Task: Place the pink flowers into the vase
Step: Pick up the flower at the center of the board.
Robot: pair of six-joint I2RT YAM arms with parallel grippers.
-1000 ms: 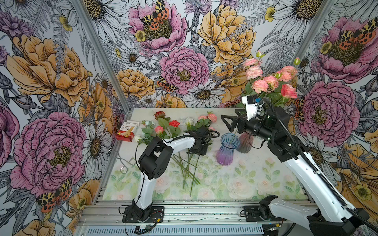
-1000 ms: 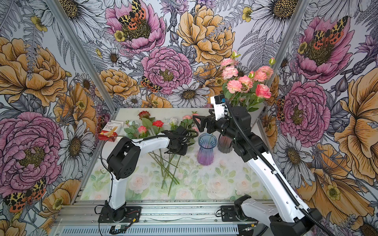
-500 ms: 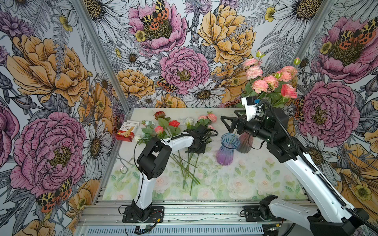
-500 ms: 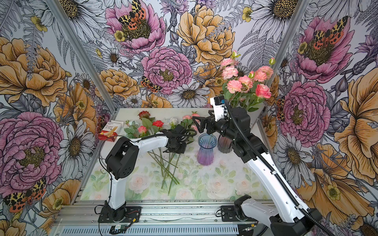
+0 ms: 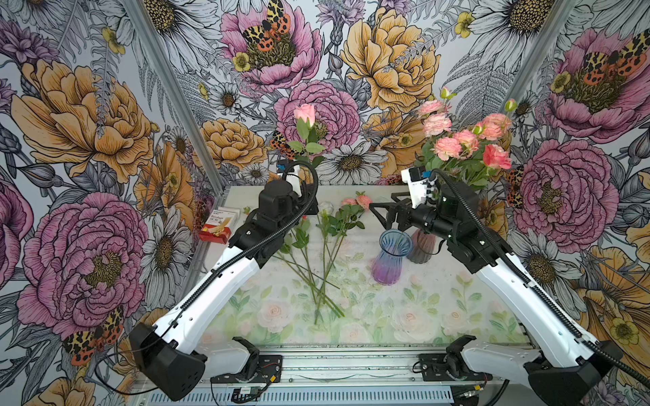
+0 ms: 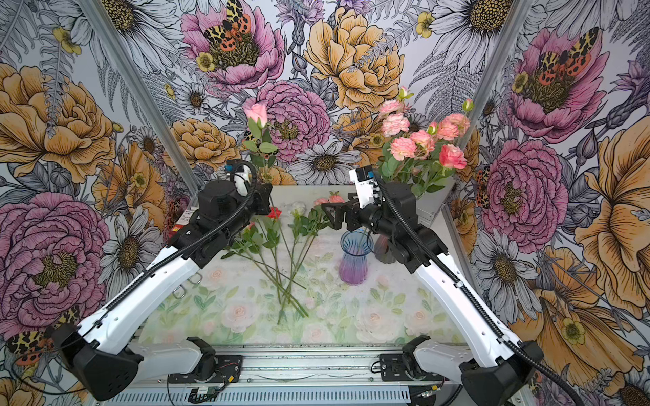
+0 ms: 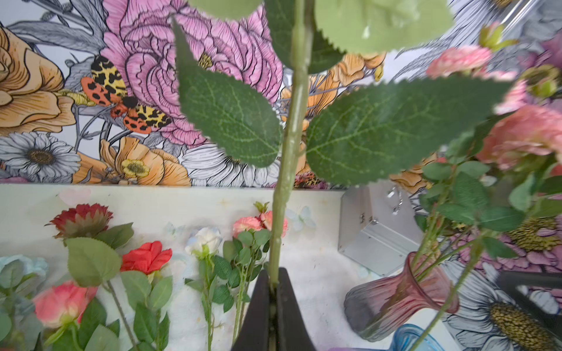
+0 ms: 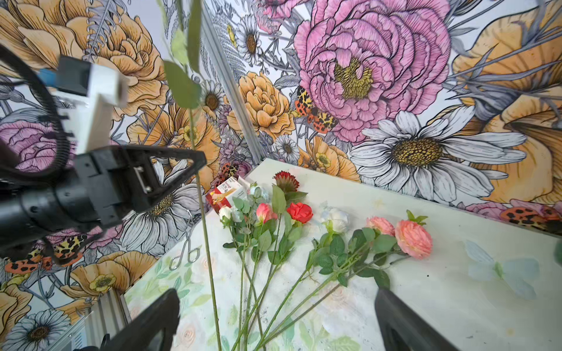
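Left arm [image 5: 225,281] is now raised off the flower pile [image 5: 318,267], no longer low among the stems. Left gripper [image 7: 275,284] has closed on a pink rose [image 5: 304,113] stem. The rose now stands upright, off the table [image 5: 457,316], bloom high against the back wall [image 5: 387,52].

two high front views, two wrist close-ups

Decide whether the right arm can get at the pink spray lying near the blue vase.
Probably yes. The right gripper is open, close to the pink spray, with nothing between them; the blue vase stands below it and the left gripper's rose is off to one side.
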